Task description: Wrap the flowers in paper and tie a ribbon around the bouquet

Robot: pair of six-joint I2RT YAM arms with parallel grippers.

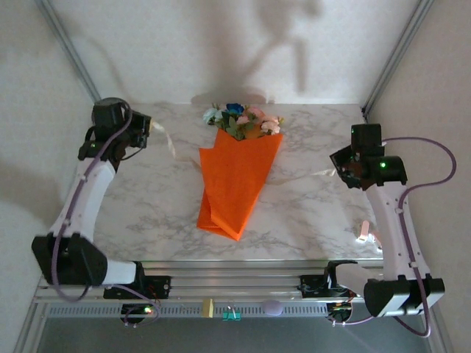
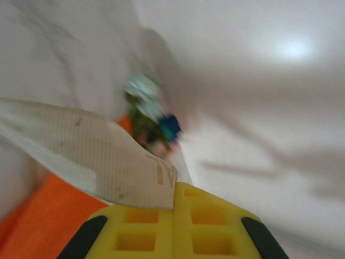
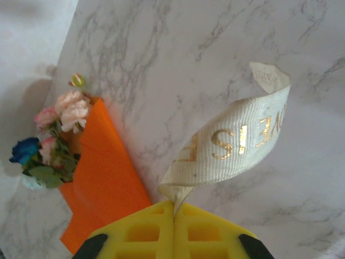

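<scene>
The bouquet lies mid-table: the orange paper (image 1: pixel 234 184) is folded into a cone, with the pink, white and blue flowers (image 1: pixel 243 120) sticking out at its far end. My left gripper (image 1: pixel 151 126) stands at the far left, shut on one end of the cream ribbon (image 1: pixel 168 141). In the left wrist view the ribbon (image 2: pixel 91 156) runs out leftward from the closed yellow pads (image 2: pixel 140 232), with blurred flowers (image 2: pixel 153 121) and paper (image 2: pixel 48 221) beyond. My right gripper (image 3: pixel 174 208) is shut on the other ribbon end (image 3: pixel 237 140), which curls up with gold lettering. The cone (image 3: pixel 102 183) and flowers (image 3: pixel 54 135) lie to its left.
White walls and metal frame posts enclose the marble table (image 1: pixel 309 213). A small pale object (image 1: pixel 364 232) lies near the right arm at the front edge. A rail (image 1: pixel 235 283) with small clips runs along the near edge. Purple cables (image 1: pixel 441 158) loop off both arms.
</scene>
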